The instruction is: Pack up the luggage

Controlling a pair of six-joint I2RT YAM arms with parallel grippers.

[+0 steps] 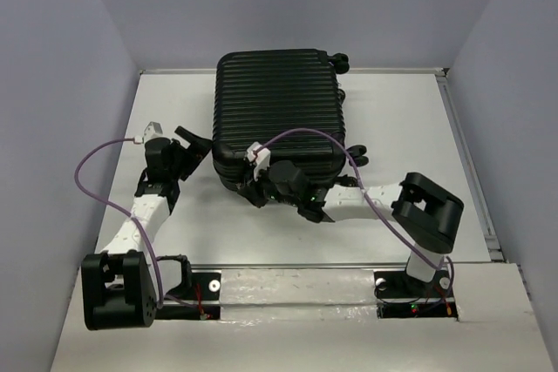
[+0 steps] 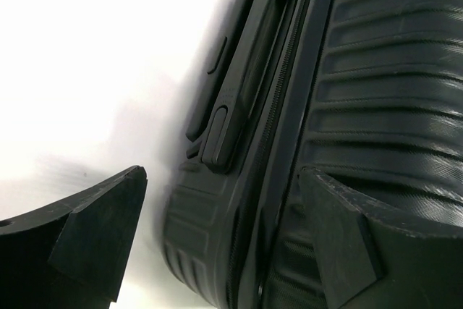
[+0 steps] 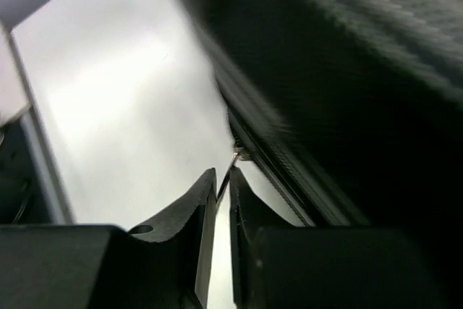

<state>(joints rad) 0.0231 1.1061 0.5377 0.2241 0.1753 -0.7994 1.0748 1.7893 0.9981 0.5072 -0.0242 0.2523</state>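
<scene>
The luggage [image 1: 277, 111] is a black ribbed hard-shell suitcase lying flat in the middle of the table, lid down, wheels to the right. My left gripper [image 1: 196, 147] is open at the suitcase's left near corner; in the left wrist view [image 2: 221, 229] its jaws straddle that corner, one finger over the ribbed shell, with the side handle [image 2: 228, 99] ahead. My right gripper [image 1: 255, 193] is at the near edge, just opening around the thin metal zipper pull [image 3: 230, 168] of the zipper track [image 3: 282, 171]. The luggage [image 3: 340, 56] fills the right wrist view's upper right.
The white table [image 1: 174, 224] has a raised rim at the back and right [image 1: 466, 154]. Purple cables loop from both arms over the table and the suitcase. The arm bases sit at the near edge.
</scene>
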